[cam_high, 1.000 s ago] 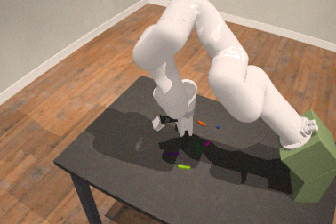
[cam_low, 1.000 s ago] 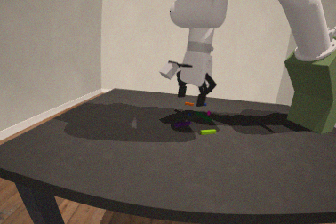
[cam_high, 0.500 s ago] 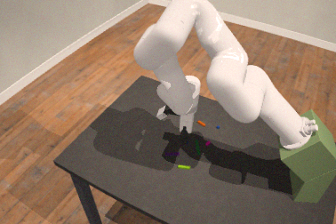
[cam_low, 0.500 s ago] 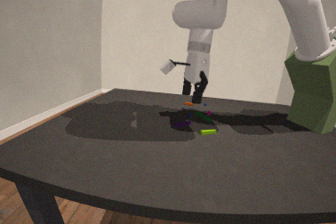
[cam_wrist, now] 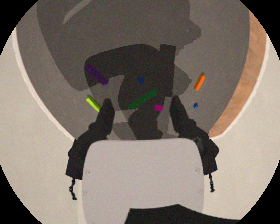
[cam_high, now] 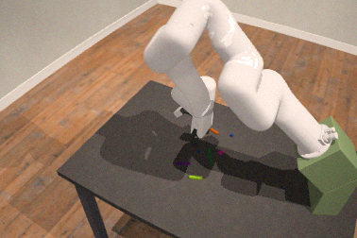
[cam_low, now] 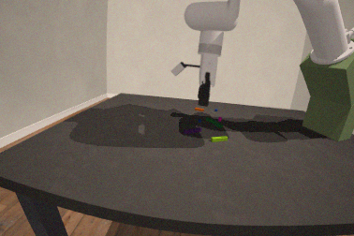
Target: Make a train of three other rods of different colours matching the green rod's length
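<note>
My gripper is open and empty, above the table. The green rod lies in the arm's shadow. The magenta rod lies close beside it. One blue rod lies between the green rod and the purple rod. Another blue rod lies near the orange rod. The lime rod lies apart. No rods lie end to end.
The dark table carries the scattered rods. The arm's green pedestal stands at the right side. Broad arm shadows darken the area around the purple, green and nearer blue rods.
</note>
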{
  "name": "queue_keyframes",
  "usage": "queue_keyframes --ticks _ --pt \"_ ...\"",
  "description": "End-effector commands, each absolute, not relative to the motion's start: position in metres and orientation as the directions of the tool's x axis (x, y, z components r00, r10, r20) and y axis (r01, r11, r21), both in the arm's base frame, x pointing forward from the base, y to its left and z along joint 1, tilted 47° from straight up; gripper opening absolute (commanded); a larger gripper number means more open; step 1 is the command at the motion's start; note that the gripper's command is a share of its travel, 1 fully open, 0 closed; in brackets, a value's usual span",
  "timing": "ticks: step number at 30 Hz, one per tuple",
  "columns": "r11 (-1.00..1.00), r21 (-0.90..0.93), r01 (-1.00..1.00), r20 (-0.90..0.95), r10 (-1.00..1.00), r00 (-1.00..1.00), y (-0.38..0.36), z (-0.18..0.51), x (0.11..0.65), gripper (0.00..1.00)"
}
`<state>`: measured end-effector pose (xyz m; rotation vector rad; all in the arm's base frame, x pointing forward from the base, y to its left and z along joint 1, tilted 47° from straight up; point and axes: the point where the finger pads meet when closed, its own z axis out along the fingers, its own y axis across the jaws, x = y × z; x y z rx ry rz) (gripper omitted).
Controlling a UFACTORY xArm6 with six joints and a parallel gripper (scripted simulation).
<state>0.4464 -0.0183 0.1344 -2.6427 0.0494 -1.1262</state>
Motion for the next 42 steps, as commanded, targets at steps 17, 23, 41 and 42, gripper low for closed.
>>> queue_keyframes --ticks 17,23,41,42 --pt "-0.953 -0.297 0.062 0.673 -0.163 0.721 -0.0203 0.1348 0.4465 0.24" --pt "-0.953 -0.297 0.062 0.673 -0.163 0.721 -0.0203 0.1348 0.4465 0.24" --pt "-0.953 -0.297 0.062 0.673 -0.163 0.721 -0.0203 0.1347 0.4466 0.24" --pt "-0.953 -0.297 0.062 0.673 -0.163 0.721 -0.0202 0.1346 0.4468 0.24"
